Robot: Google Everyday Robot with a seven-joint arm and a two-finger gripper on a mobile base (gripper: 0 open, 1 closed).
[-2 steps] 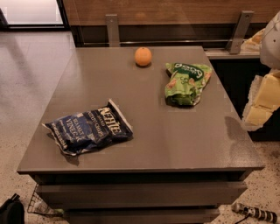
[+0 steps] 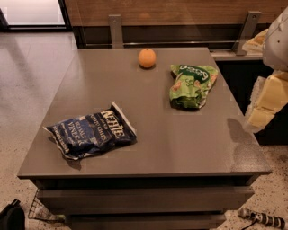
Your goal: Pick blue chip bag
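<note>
On the table (image 2: 180, 148), the chip bag (image 2: 90, 132) is laid front-left, the snack bag (image 2: 191, 85) rear-right, the fruit (image 2: 147, 58) left of it. The gripper (image 2: 264, 104) is positioned beyond the right edge.

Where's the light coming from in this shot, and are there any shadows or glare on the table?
Camera view: the brightest light comes from the opening at top left; the grey table shows a soft sheen, with a dark patch, likely shadow, at its right edge beside the end effector hanging just off that side; the blue chip bag casts a small shadow beneath its front corner.
</note>
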